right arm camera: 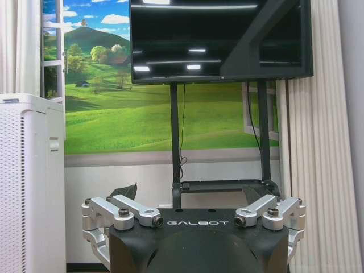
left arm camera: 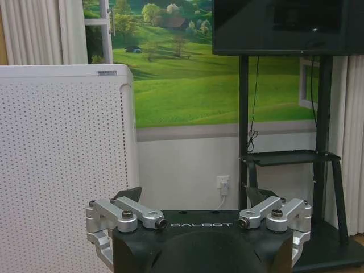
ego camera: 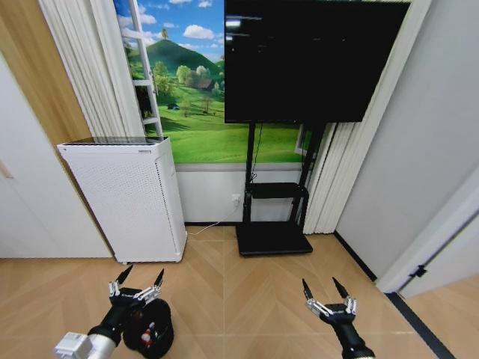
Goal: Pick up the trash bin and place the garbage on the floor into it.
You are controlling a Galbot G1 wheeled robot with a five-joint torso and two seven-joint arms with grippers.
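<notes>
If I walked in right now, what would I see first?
Probably the big black TV on its stand against the far wall, in front of a bright green hill mural. A tall white appliance stands to its left. Down low, the left pincer hangs open just above the trash bin, and the right pincer is open over the floor.

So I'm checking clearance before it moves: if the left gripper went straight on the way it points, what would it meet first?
Probably the white appliance: the open left gripper points toward its lower front, with bare floor between. Depth is unclear.
</notes>
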